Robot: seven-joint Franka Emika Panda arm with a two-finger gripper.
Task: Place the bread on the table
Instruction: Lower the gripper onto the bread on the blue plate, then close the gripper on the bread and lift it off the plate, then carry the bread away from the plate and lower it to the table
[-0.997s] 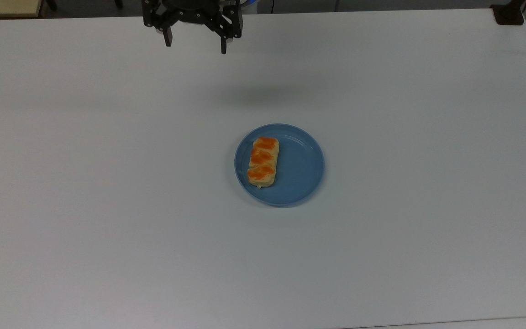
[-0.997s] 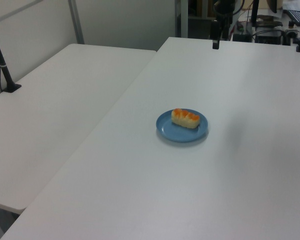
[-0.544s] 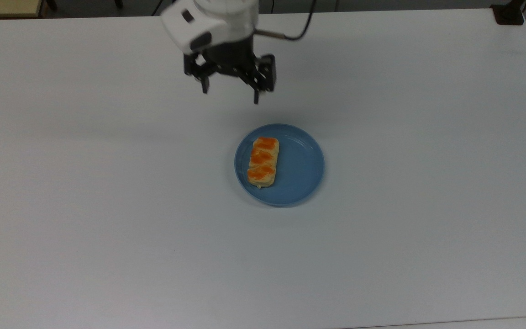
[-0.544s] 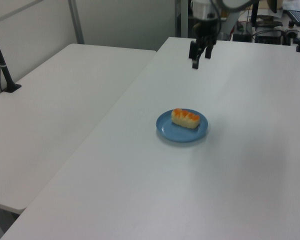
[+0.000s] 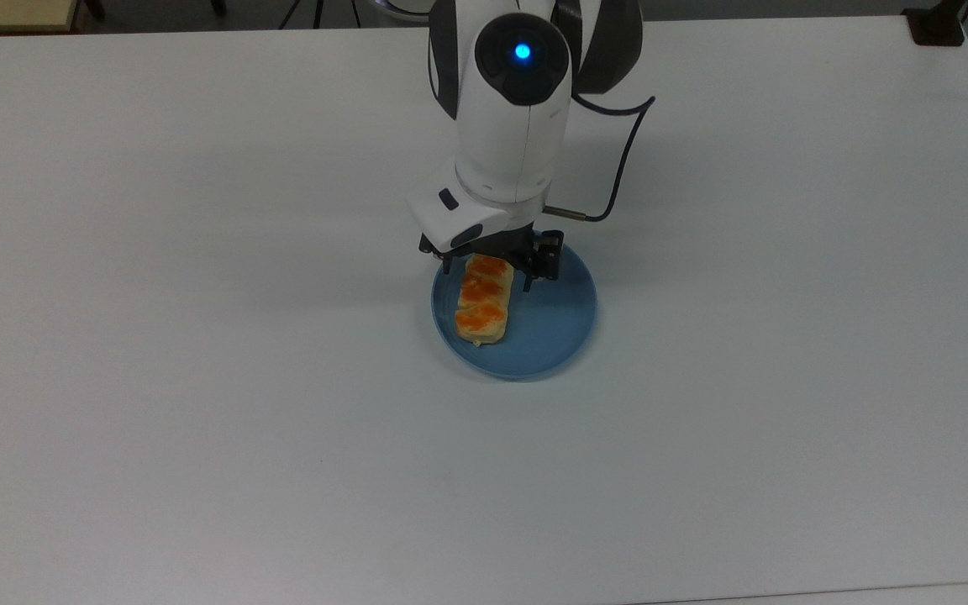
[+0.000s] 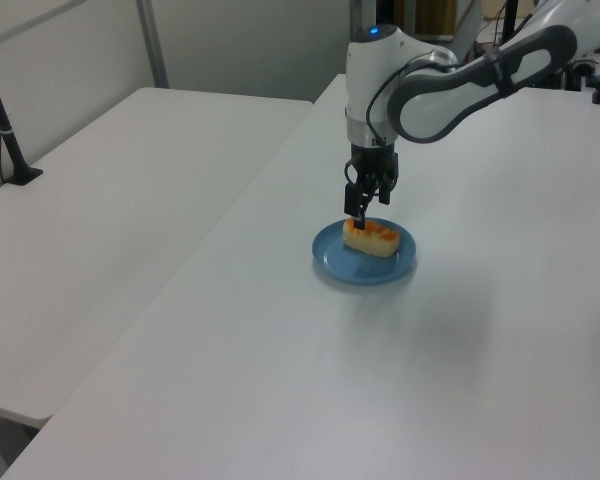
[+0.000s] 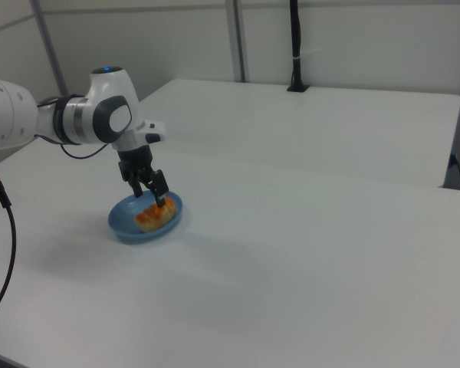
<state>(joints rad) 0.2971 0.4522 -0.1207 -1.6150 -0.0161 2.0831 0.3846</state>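
Straddling one bread (image 5: 483, 301) on one plate (image 5: 558, 323), claw (image 5: 488, 276) spread.

The bread (image 5: 482, 301) lies on the plate (image 5: 555, 319) on the table (image 5: 198, 336), directly under the spread-fingered gripper (image 5: 488, 270).

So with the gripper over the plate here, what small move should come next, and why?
Probably a short descent. The gripper is open, its fingers either side of the far end of the bread, which lies on the blue plate. In the left view the fingertips seem at the bread's top, not yet around it.
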